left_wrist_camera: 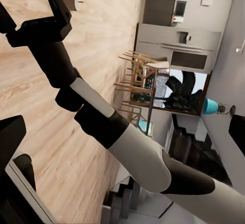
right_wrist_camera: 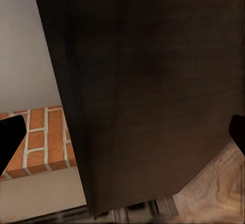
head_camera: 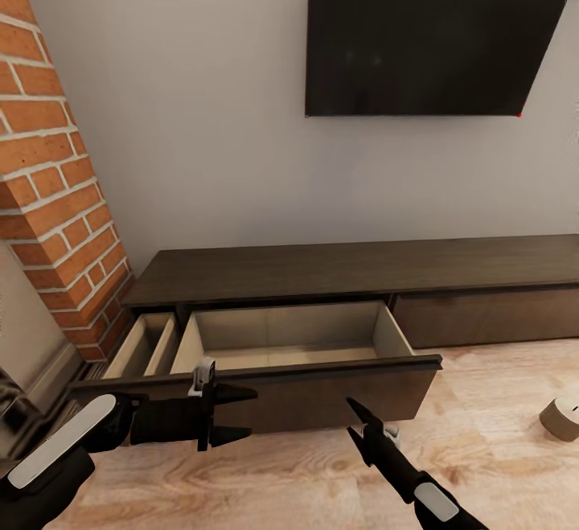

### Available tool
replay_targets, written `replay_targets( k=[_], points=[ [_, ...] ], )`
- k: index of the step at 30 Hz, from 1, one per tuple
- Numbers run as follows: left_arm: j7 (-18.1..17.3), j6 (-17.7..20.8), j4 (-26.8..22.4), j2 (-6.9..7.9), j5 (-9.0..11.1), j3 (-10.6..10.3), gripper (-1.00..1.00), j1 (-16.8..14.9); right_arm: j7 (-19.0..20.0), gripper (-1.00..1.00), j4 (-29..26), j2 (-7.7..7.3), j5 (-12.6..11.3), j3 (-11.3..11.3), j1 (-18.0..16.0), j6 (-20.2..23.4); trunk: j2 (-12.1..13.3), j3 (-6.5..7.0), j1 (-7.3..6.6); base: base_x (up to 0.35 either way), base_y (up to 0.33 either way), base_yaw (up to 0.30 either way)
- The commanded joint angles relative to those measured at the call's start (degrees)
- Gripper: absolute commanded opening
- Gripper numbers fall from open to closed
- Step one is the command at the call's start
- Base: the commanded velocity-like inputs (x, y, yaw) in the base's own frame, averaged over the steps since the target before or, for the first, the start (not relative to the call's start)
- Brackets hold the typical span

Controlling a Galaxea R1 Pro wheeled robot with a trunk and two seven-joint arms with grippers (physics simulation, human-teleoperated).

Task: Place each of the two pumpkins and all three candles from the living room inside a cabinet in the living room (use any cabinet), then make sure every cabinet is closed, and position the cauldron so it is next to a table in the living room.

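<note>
The cabinet's drawer (head_camera: 289, 337) stands pulled out and looks empty, its long front running across the view just beyond both grippers. The left gripper (head_camera: 233, 416) hangs open and empty before the front's left part; the right gripper (head_camera: 354, 421), also open and empty, sits before its right part. A pale stubby object (head_camera: 560, 417), possibly a candle, lies on the floor (head_camera: 498, 466) to the right, nearer the right arm.

Cabinet (head_camera: 338, 269) dark brown wood; open drawer (head_camera: 289, 337) interior pale tan. Wall (head_camera: 201, 112) light grey. Brick column (head_camera: 56, 192) orange-red, white mortar lines. TV panel (head_camera: 434, 31) black. Floor (head_camera: 498, 385) light woodgrain. Both grippers (head_camera: 233, 416) (head_camera: 354, 419) black.
</note>
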Motion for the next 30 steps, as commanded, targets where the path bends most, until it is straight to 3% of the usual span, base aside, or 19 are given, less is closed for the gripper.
replay_targets(
  k=[1,6,9,15,25,30],
  points=[
    [0.57,0.03,-0.03,0.02,0.59,-0.09,1.00,-0.05,0.21,1.00,0.01,-0.35,-0.11,-0.08,0.07,0.91,0.00,0.18,-0.04,0.000,0.000,0.000],
    [0.60,0.03,-0.02,0.01,0.54,-0.09,1.00,-0.05,0.33,1.00,0.59,-1.16,4.42,0.26,0.21,1.73,0.06,1.29,-0.16,0.000,0.000,0.000],
    [0.59,0.03,-0.03,0.02,0.52,-0.10,1.00,-0.05,0.31,1.00,2.62,-1.22,5.40,0.20,0.22,1.84,0.10,1.95,-0.24,0.000,0.000,0.000],
    [0.56,0.03,-0.01,0.00,0.50,-0.10,1.00,-0.05,0.19,1.00,5.44,-2.68,5.95,0.26,0.23,2.57,0.18,3.28,-0.40,0.000,0.000,0.000],
    [0.56,0.03,-0.01,0.01,0.50,-0.11,1.00,-0.05,0.30,1.00,7.48,-2.90,5.97,0.28,0.23,2.19,0.32,5.49,-0.65,0.000,0.000,0.000],
    [0.56,0.03,0.02,0.00,0.44,-0.08,1.00,-0.05,0.24,1.00,7.61,-2.91,6.53,0.35,0.23,2.08,2.32,6.39,-1.75,0.000,0.000,0.000]
  ],
)
